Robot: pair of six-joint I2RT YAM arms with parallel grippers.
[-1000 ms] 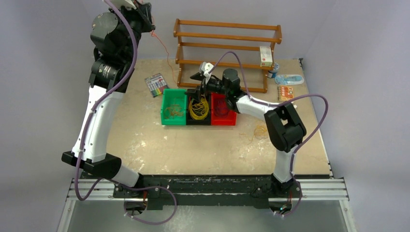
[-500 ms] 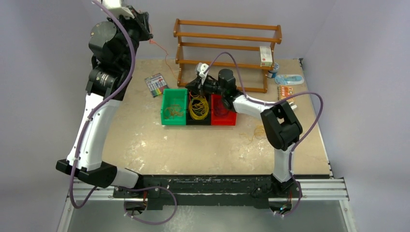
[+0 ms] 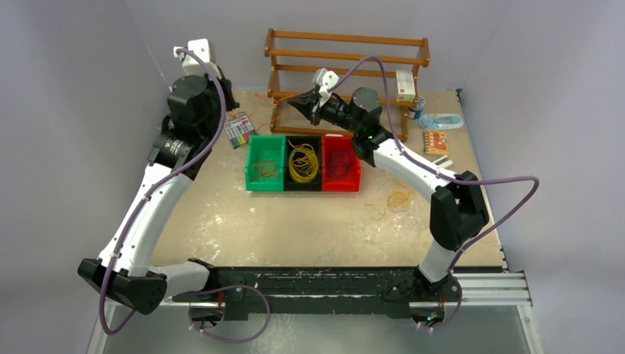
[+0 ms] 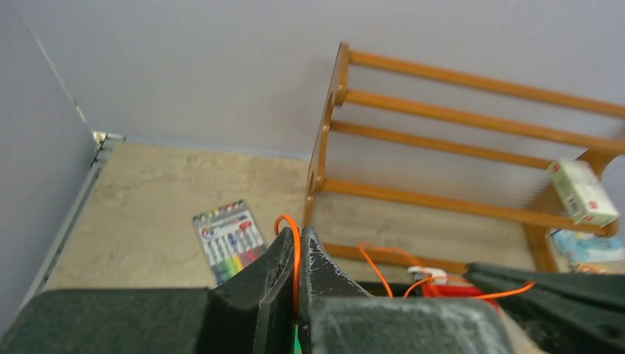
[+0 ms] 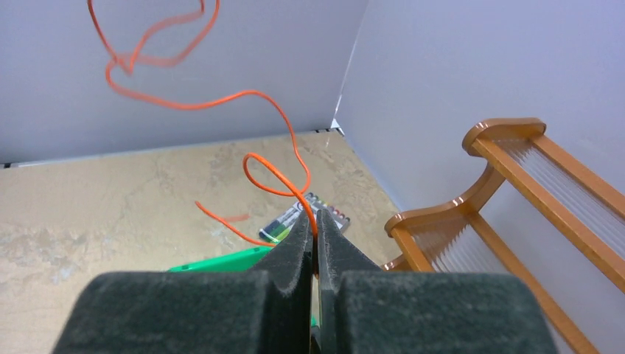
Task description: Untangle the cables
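One orange cable [image 4: 296,247] is pinched between the fingers of my left gripper [image 4: 298,234], which is shut on it; the strand runs on to the right [image 4: 376,269]. My right gripper [image 5: 315,219] is shut on the same orange cable [image 5: 274,171], which loops up into the air. Seen from above, the left gripper [image 3: 228,96] and right gripper [image 3: 292,104] are raised behind the bins, the left one pointing to the back, the right one pointing left. More cables lie in the bins: orange in the green bin [image 3: 265,171], yellow [image 3: 303,164] in the black one, dark ones in the red bin [image 3: 340,165].
A wooden rack [image 3: 346,74] stands right behind both grippers, with a small box [image 3: 405,85] on it. A marker pack [image 3: 238,129] lies left of the bins. Loose thin cables [image 3: 398,199] lie on the table at the right, packets [image 3: 440,120] at the far right.
The right gripper has shut on the orange cable and lifted off the bins toward the rack. The left arm has come down, still gripping the cable.
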